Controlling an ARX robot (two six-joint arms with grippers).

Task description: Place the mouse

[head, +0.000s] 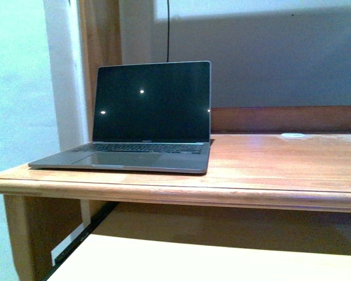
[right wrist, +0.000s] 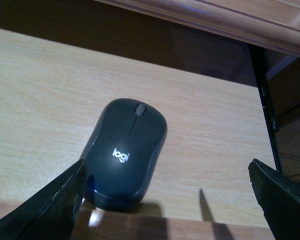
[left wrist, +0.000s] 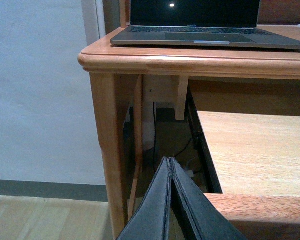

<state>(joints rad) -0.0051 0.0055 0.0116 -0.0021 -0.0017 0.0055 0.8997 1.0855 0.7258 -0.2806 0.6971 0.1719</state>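
The mouse (right wrist: 126,152) is dark grey with a scroll wheel and a white logo. It lies on the pale pull-out shelf (right wrist: 40,95) under the desk top, seen only in the right wrist view. My right gripper (right wrist: 170,200) is open, its fingers spread wide. One finger (right wrist: 50,205) sits right beside the mouse's rear corner; the other finger (right wrist: 282,200) is well apart from it. My left gripper (left wrist: 170,175) is shut with nothing in it, hanging low in front of the desk's leg (left wrist: 110,150). Neither arm shows in the front view.
An open grey laptop (head: 146,117) with a dark screen stands on the left of the wooden desk top (head: 269,170). A small flat white disc (head: 293,135) lies at the back right. The desk's front edge (right wrist: 215,20) overhangs the shelf. A black slide rail (right wrist: 265,100) borders the shelf.
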